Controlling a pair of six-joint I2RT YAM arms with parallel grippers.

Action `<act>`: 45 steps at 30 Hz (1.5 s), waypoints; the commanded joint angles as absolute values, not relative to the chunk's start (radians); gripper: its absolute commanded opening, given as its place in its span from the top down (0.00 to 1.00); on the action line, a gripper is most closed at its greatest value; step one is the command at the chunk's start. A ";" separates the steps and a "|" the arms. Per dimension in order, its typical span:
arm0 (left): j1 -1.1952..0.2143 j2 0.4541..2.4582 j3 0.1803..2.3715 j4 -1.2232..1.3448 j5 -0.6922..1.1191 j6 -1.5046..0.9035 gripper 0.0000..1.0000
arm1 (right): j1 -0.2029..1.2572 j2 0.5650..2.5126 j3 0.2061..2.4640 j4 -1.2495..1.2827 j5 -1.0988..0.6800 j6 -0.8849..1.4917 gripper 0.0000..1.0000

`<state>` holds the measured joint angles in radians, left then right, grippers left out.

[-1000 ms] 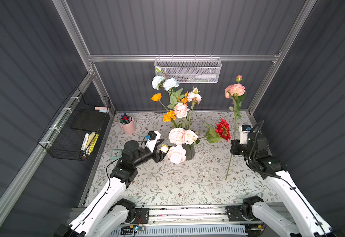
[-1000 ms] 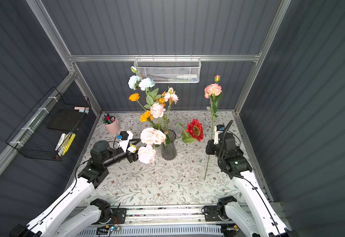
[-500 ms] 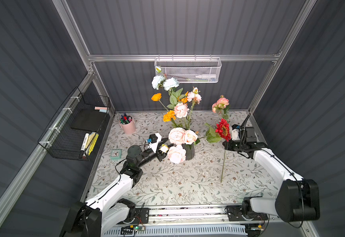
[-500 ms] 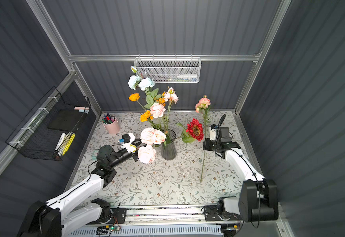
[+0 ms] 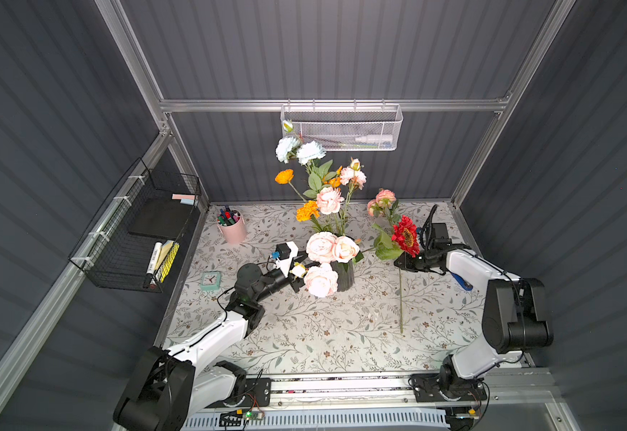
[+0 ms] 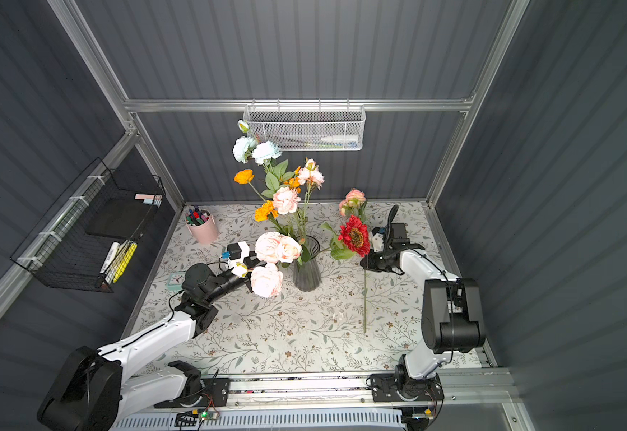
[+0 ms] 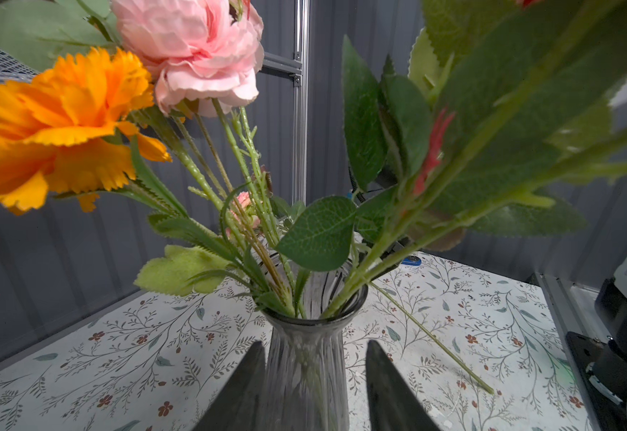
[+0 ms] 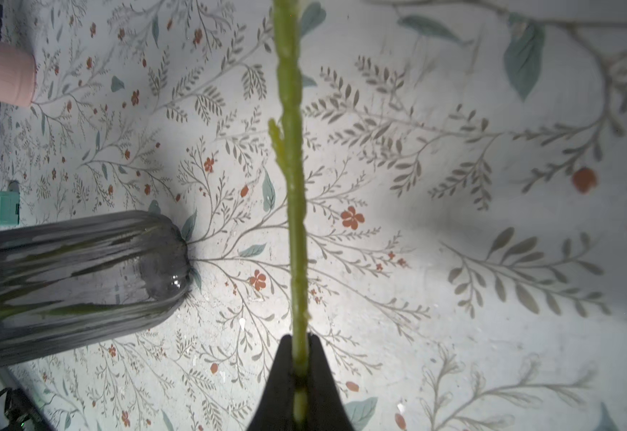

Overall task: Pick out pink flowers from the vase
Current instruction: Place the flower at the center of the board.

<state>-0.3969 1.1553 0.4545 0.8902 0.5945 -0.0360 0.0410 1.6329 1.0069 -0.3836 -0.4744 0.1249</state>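
Overhead, left claw [image 5: 303, 276] tips hidden behind pink flowers [image 5: 321, 280]; wrist view: jaws half-apart astride vase [image 7: 304, 373], contact unclear. Right claw [image 8: 299, 373] clamped on stem [image 8: 293, 186], bloom [image 5: 384, 197] lower than before.

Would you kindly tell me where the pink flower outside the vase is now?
In both top views the pink flower stands right of the vase, just behind the red bloom, its stem clamped in the right tool.
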 commanded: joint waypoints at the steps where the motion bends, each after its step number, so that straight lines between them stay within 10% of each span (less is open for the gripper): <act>1: -0.406 1.164 0.483 0.911 0.603 -0.052 0.54 | 0.037 1.643 0.984 -0.389 -0.525 0.089 0.98; 31: -0.449 1.183 0.469 0.958 0.598 -0.064 0.54 | 0.019 1.731 1.055 -0.490 -0.455 0.024 0.69; 45: -0.487 1.257 0.481 1.073 0.599 -0.095 0.57 | 0.198 1.015 0.624 -0.107 -0.537 0.055 0.01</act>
